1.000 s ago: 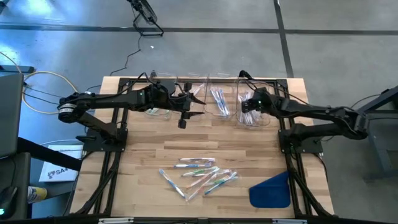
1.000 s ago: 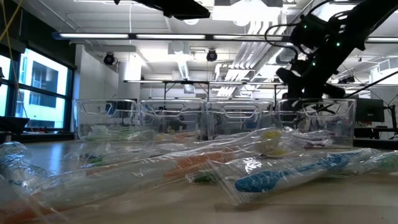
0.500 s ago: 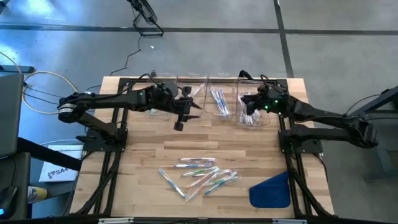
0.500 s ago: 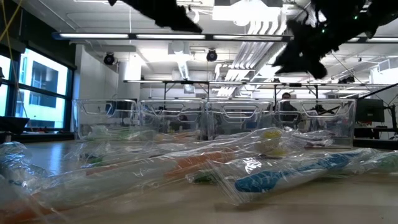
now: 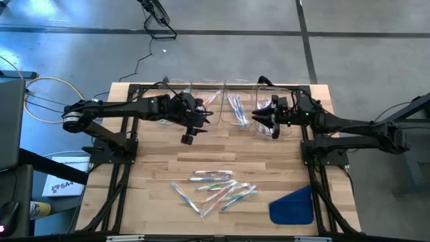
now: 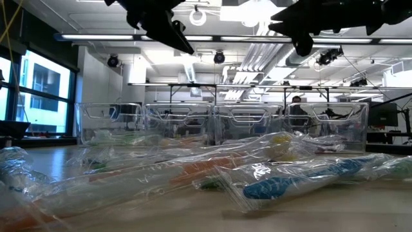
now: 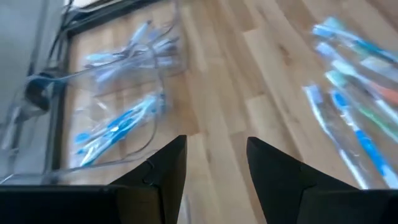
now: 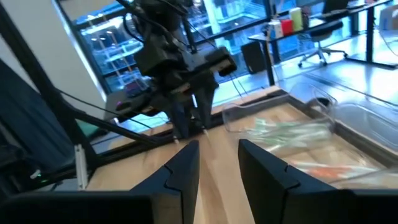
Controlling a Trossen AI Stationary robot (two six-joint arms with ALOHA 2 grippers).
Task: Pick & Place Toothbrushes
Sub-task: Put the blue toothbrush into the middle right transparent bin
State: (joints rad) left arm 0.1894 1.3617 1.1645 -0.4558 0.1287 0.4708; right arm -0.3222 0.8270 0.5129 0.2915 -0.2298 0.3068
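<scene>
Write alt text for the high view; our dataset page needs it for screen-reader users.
Two dark arms reach over clear bins at the far edge of a wooden table, left gripper and right gripper both empty. Loose toothbrushes lie near the front, a blue cloth beside them.

A row of bins [image 5: 236,107] lines the table's [image 5: 154,175] far edge, some holding toothbrushes [image 5: 236,109]. More toothbrushes lie loose near the middle of the near edge. A flat cloth [image 5: 293,205] sits by the near right corner.
</scene>
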